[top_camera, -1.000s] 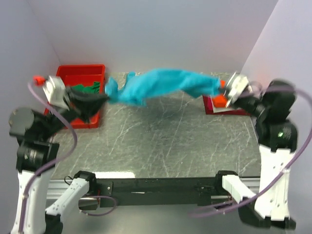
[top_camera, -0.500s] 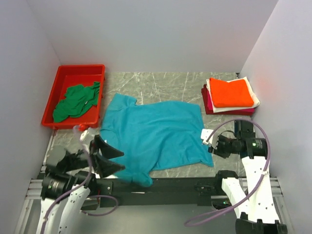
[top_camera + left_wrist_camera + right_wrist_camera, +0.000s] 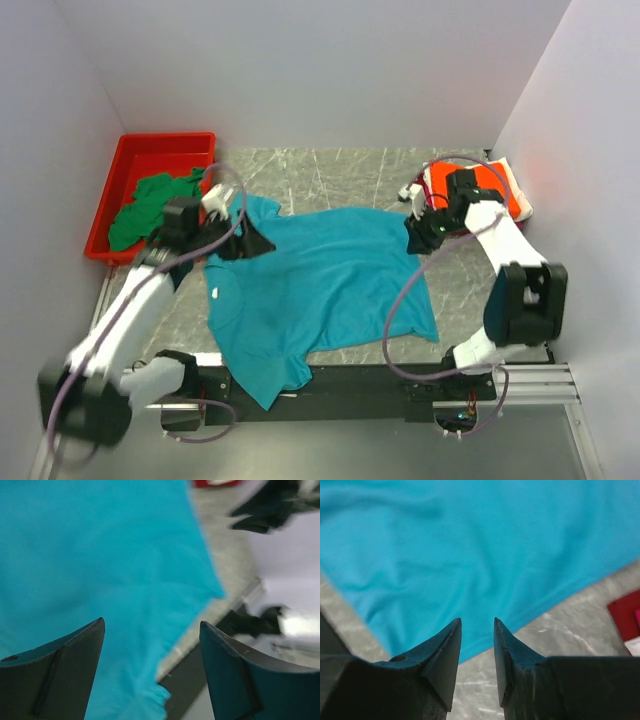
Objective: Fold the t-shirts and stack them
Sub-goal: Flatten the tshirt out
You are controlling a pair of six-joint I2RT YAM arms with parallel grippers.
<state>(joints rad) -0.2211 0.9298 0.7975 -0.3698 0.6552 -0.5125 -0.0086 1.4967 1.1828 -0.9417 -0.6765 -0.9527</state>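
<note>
Progress: teal tee [image 3: 320,285] spread flat at ctr of grey marbled surface [image 3: 330,165], not yet folded. Soft matte knit, slight ripples, one corner draped over near edge. Folded stack [image 3: 508,192] far right w/ orange on top. Dark green tee [image 3: 155,205] crumpled in glossy red bin [image 3: 165,143], likely next. Left end effector [image 3: 151,624] spread wide, empty; right end effector [image 3: 476,620] nearly pinched, narrow gap, holding nothing.
</note>
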